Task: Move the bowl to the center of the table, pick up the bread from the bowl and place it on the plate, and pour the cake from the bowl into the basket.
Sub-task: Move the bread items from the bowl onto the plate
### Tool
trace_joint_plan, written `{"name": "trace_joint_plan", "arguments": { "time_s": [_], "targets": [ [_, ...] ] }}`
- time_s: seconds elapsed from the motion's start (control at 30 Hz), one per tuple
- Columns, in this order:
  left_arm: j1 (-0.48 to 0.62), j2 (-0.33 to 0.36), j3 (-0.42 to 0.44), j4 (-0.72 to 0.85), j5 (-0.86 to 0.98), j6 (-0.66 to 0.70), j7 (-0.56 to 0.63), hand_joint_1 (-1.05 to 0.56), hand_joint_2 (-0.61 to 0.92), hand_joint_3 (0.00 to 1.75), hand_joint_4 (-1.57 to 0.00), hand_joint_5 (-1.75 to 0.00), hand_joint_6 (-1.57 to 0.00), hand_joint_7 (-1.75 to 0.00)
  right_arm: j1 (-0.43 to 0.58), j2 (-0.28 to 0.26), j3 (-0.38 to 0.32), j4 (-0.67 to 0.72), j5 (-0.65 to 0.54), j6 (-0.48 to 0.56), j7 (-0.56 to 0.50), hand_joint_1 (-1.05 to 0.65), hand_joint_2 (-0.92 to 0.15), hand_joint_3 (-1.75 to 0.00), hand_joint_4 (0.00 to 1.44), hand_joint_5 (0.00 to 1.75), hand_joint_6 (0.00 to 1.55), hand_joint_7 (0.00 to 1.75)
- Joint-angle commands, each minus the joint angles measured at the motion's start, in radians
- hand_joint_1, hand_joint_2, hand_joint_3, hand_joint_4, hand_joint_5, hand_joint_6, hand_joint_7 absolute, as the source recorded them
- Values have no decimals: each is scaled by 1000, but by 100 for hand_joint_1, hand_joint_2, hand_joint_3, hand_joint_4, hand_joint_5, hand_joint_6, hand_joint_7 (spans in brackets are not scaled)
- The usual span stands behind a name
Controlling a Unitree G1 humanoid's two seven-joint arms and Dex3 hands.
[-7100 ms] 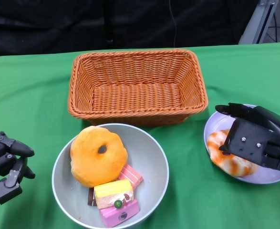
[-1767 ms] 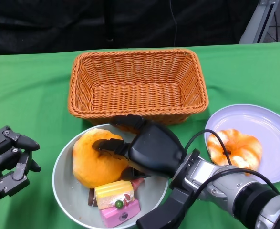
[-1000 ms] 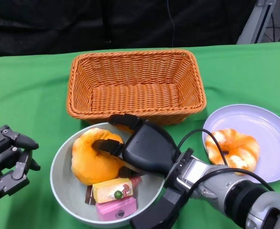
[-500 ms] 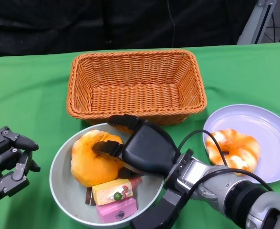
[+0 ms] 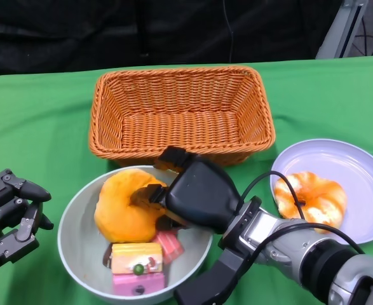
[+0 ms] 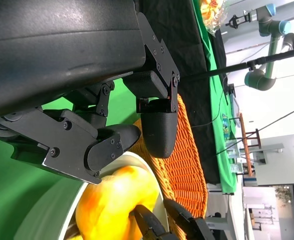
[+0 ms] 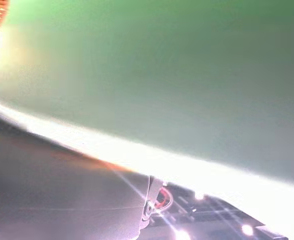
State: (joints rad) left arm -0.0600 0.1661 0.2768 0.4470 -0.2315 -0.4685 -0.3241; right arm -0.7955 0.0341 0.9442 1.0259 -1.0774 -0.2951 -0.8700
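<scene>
Orange bread (image 5: 122,206) in grey bowl (image 5: 78,254), lower centre, is gripped by right hand (image 5: 196,194); left hand (image 5: 8,219), lower left, is held with fingers curled, empty.

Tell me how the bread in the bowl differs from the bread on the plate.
The bread in the bowl is plain orange-yellow and gripped by the right hand; the bread on the plate is streaked orange and white, and untouched. The bowl bread looks larger and shares the grey bowl with cake pieces; the plate bread lies alone. Both are ring-shaped.
</scene>
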Motion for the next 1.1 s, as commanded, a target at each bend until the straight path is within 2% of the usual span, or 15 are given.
{"name": "trace_joint_plan", "arguments": {
  "time_s": [0.03,0.17,0.2,0.3,0.67,0.87,0.97,1.0,1.07,1.1],
  "targets": [
    [-4,11,2,-3,-4,1,5,-8,64,90,-67,-163,-73,-127,14,-18,3,10,15,-65,25,-36,-92,-2,95,96,117,0],
    [-5,12,2,2,0,-11,6,-8,64,90,-68,-162,-72,-128,9,-23,-3,8,20,-89,14,-39,-91,0,97,104,117,1],
    [-6,11,2,3,-1,-12,3,-8,64,89,-68,-162,-72,-128,8,-24,-3,7,19,-94,10,-38,-90,0,89,122,117,1],
    [-6,11,1,2,0,-9,5,-8,64,89,-68,-162,-72,-128,4,-25,-3,12,15,-113,-32,-38,-88,0,83,137,118,2],
    [-6,9,-3,7,6,-20,9,-9,64,88,-67,-163,-71,-129,-5,-20,-6,25,13,-132,-70,-40,-86,0,80,138,120,3],
    [-3,8,-8,-4,12,-9,23,-9,65,88,-66,-164,-72,-129,-7,-21,-18,18,21,-140,-75,-38,-87,-1,76,146,121,3],
    [-4,9,-8,0,5,-13,16,-8,65,88,-66,-164,-71,-130,-6,-28,-25,-12,21,-134,-55,-40,-90,-2,65,143,118,2],
    [-4,9,-8,1,3,-14,14,-8,66,88,-66,-163,-71,-129,-5,-31,-27,-21,20,-134,-47,-43,-91,-2,60,133,111,1],
    [-6,9,-7,5,0,-15,12,-8,66,87,-67,-163,-71,-129,2,-32,-31,-37,23,-143,-39,-45,-92,-2,57,127,108,0],
    [-7,9,-6,8,-1,-16,12,-9,67,85,-67,-163,-71,-129,6,-32,-33,-43,26,-149,-38,-44,-92,-1,61,97,94,0]
  ]
}}
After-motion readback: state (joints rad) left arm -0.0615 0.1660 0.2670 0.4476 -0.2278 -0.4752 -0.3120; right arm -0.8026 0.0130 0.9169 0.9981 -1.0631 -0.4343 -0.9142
